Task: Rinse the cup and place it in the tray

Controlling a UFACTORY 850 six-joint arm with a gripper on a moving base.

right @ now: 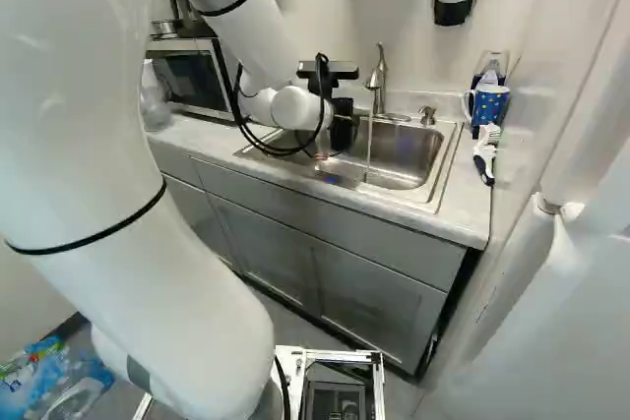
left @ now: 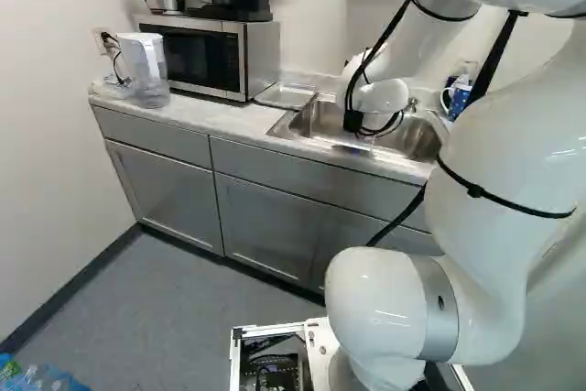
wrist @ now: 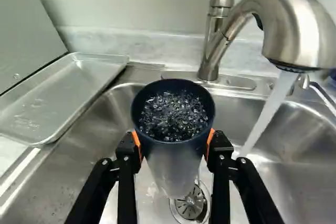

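In the right base view the gripper [right: 342, 127] hangs over the sink [right: 406, 182], its fingertips hard to make out. The wrist view shows the gripper [wrist: 174, 148] shut on the cup [wrist: 170, 156], an orange pad against each side. The cup has a dark rim, a paler lower part and bubbly water inside; it is roughly upright above the drain. Water [wrist: 265, 119] runs from the faucet [wrist: 299, 30] beside the cup, falling into the sink and not into it. The metal tray [wrist: 58, 98] lies on the counter at the sink's other side.
A microwave [left: 212, 54] stands beyond the tray, with a clear pitcher [left: 146, 70] beside it. Right of the sink in the right base view are a blue mug [right: 489, 103] and a white-and-black brush [right: 485, 154]. Grey cabinets [left: 270, 222] front the counter.
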